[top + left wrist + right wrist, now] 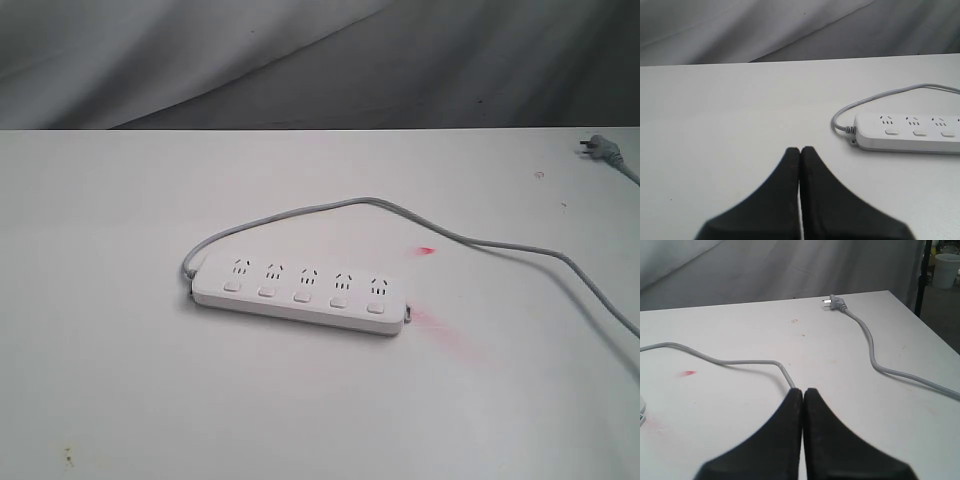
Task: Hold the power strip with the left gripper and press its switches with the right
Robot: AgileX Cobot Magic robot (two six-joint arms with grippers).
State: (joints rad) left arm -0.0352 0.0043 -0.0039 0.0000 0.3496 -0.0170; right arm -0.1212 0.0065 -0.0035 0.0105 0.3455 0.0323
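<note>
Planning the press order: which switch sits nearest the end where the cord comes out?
The leftmost switch in the exterior view, beside the grey cord; the other four lie farther along the power strip.

Found no legible text, brand, number or sign in any view. Read nothing on the power strip [318, 304], nothing on its switches [302, 296], and nothing on the grey cord [500, 244] or its plug [832, 302].
</note>
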